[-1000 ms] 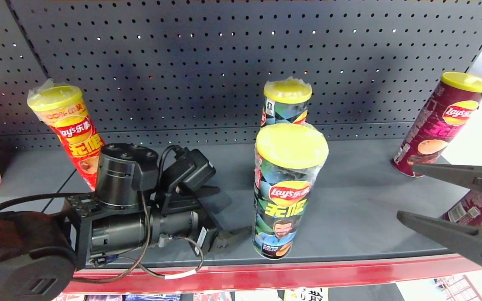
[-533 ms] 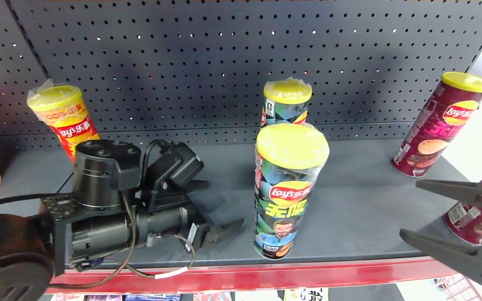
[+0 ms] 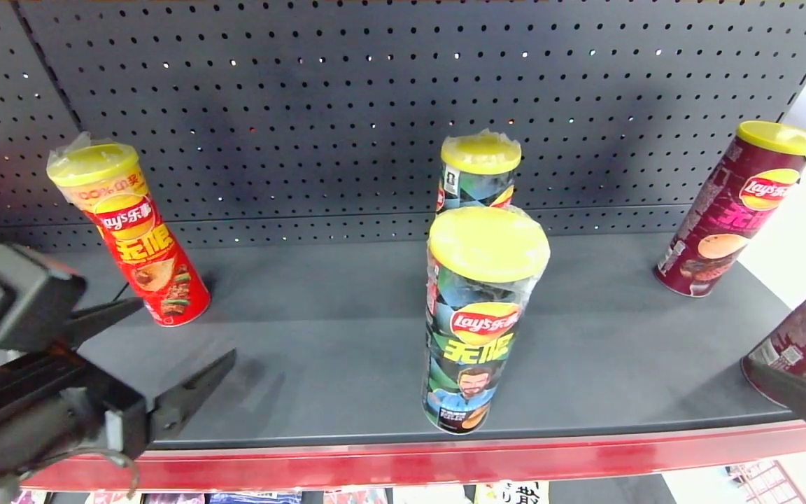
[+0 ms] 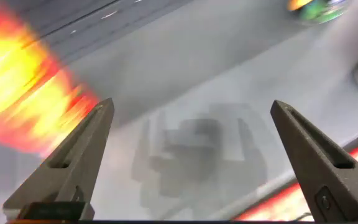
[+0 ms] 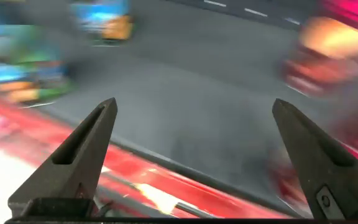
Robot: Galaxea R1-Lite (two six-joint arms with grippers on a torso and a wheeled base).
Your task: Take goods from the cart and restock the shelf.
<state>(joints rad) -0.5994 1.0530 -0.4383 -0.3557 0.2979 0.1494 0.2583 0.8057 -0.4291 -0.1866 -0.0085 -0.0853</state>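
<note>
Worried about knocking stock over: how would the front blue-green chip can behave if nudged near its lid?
The front blue-green chip can stands tall on a narrow base, so it would probably tip rather than slide. Being round, it would likely roll, and the red front lip is close.

Head view looks forward and down on the shelf from near. Both wrist views face it low and close over its front edge, sharing its middle.
</note>
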